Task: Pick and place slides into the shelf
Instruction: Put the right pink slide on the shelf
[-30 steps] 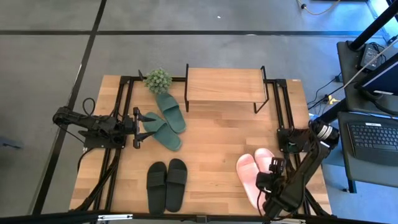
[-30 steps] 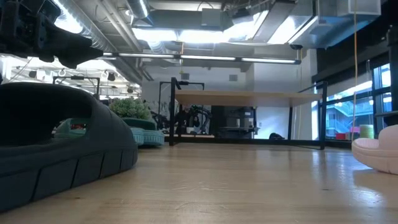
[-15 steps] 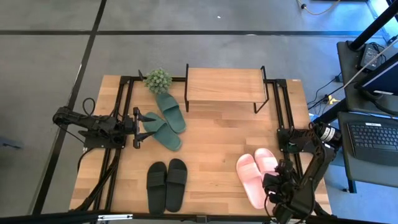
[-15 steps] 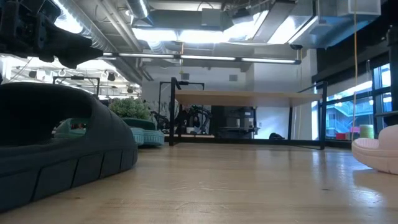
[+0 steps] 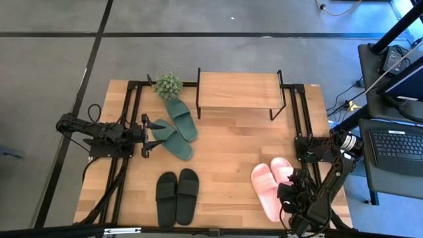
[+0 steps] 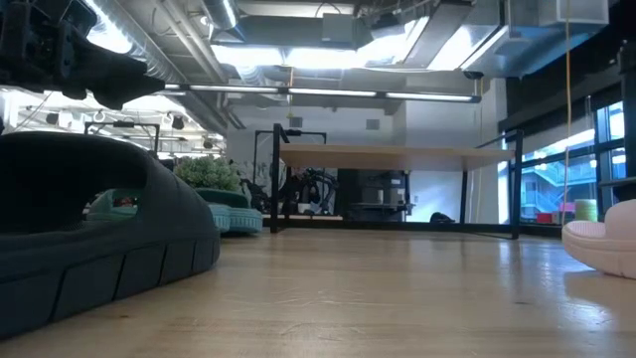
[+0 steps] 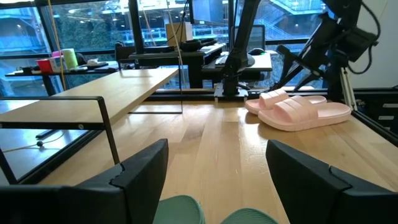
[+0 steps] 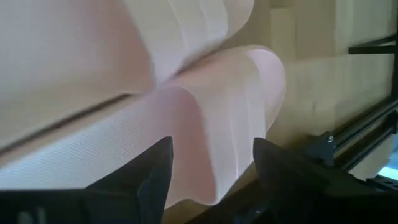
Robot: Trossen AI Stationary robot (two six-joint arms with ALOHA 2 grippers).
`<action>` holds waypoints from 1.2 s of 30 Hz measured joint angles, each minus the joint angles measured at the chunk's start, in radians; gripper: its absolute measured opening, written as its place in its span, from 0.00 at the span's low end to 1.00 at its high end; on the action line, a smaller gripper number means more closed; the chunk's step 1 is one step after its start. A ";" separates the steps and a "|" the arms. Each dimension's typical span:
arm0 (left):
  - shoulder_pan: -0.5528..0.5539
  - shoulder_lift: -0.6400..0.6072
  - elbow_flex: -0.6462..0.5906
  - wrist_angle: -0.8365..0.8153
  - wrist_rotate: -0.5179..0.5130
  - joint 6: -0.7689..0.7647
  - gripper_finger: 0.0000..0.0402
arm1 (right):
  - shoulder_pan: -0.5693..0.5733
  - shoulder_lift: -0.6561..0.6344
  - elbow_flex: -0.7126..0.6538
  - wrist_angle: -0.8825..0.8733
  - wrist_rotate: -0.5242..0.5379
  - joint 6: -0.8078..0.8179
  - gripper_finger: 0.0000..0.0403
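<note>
the right gripper (image 5: 295,193) hangs with fingers spread and nothing between them just over the near end of the pink slides (image 5: 271,185), which lie side by side at the table's right front, well apart from the shelf (image 5: 240,91) at the back. to grip well it should probably straddle one strap squarely and close on both soles together. the left gripper (image 5: 147,127) waits spread and empty by the green slides (image 5: 176,129); the black slides (image 5: 177,196) lie untouched.

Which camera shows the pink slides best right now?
The high view: the whole pair of pink slides lies by the right gripper. The left wrist view shows them whole but far off, the low view only an edge, the right wrist view a close blur.
</note>
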 joint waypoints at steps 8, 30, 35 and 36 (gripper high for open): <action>0.000 0.000 0.000 0.000 0.000 0.000 0.66 | 0.010 0.000 -0.104 0.031 -0.001 -0.002 0.56; 0.000 0.000 0.000 0.000 0.000 0.001 0.66 | 0.009 0.000 -0.216 0.115 -0.002 0.006 0.24; 0.000 0.000 0.000 0.000 0.000 0.001 0.66 | 0.008 0.000 -0.216 0.115 -0.003 0.006 0.07; 0.000 0.000 0.000 0.000 0.000 0.001 0.66 | 0.008 0.000 -0.216 0.114 -0.005 0.006 0.05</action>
